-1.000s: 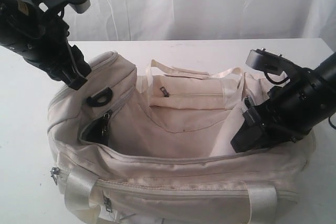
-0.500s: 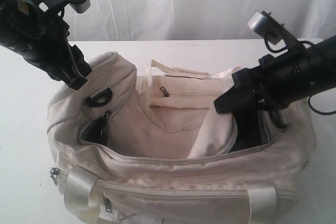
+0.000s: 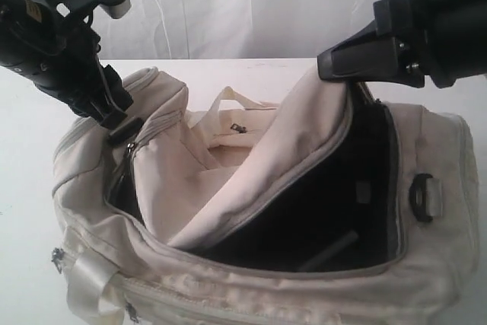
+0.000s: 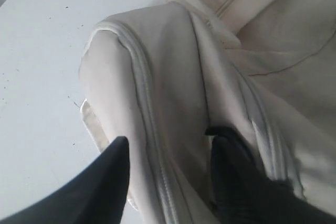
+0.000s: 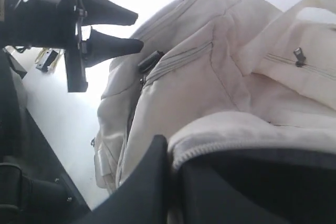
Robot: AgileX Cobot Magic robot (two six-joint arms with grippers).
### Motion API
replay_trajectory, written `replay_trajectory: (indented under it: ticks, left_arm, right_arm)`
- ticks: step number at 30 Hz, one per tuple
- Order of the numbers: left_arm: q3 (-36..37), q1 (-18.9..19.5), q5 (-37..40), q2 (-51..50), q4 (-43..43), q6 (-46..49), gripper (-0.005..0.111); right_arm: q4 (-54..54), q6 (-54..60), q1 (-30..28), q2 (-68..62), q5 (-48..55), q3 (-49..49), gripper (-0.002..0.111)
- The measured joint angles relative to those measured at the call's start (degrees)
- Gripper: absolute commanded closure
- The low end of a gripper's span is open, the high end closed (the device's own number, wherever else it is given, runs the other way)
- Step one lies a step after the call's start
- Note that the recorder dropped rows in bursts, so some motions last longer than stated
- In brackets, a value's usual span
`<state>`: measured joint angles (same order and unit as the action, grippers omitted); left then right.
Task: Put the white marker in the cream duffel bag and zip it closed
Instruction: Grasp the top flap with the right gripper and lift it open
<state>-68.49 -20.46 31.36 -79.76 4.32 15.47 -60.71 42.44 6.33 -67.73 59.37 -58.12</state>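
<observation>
The cream duffel bag (image 3: 426, 264) sits on the white table. My right gripper (image 3: 326, 66) is shut on the zipper edge of its top flap (image 5: 220, 135) and holds that flap raised, baring the black lining (image 3: 335, 195). A slim pale-grey stick, seemingly the white marker (image 3: 329, 252), lies slanted on the lining inside. My left gripper (image 3: 114, 116) hovers at the bag's left end (image 4: 173, 51). Its fingers (image 4: 113, 166) stand partly open over a fold there, next to a black strap ring (image 5: 150, 61). The right wrist view shows that gripper (image 5: 137, 31) with nothing between its tips.
A pale webbing handle (image 3: 228, 98) and a pocket zipper pull (image 3: 240, 129) lie at the bag's far side. Another black ring (image 3: 423, 195) sits on the right end. A white curtain (image 3: 243, 5) hangs behind the table (image 3: 30, 188).
My right gripper shut on the flap's edge inside the bag, then rose up and back with it, opening the bag wide and tugging its right end up. The left arm stayed still.
</observation>
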Motion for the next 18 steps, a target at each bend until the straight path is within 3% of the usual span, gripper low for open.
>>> replay_trajectory:
  ticks: [8,18]
  left_arm:
    - [0.00,0.00,0.00,0.00,0.00,0.00,0.055]
    - [0.00,0.00,0.00,0.00,0.00,0.00,0.055]
  right_arm:
    - [4.96,-6.04,0.00,4.14,-0.53,0.00,0.104]
    - [2.30,-8.36,0.00,4.62,-2.48,0.00,0.106]
